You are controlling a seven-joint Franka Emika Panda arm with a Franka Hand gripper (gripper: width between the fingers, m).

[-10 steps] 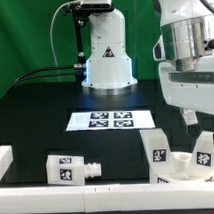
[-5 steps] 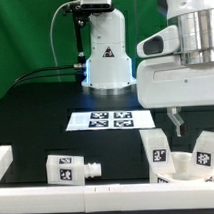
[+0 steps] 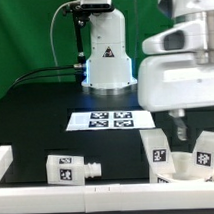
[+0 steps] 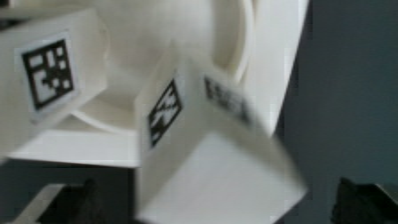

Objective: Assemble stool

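Stool parts crowd beneath the gripper [image 4: 210, 203], whose jaws are spread wide and grip nothing. A tagged block leg [image 4: 199, 150] stands out just ahead of them, close against the round seat [image 4: 151, 50]. In the exterior view this cluster sits at the right front of the table [image 3: 35, 107], and another leg [image 3: 69, 168] lies well apart to the left. The plastic looks rigid, light and smooth, so the best hold is probably across the leg's flat sides, clear of the peg.
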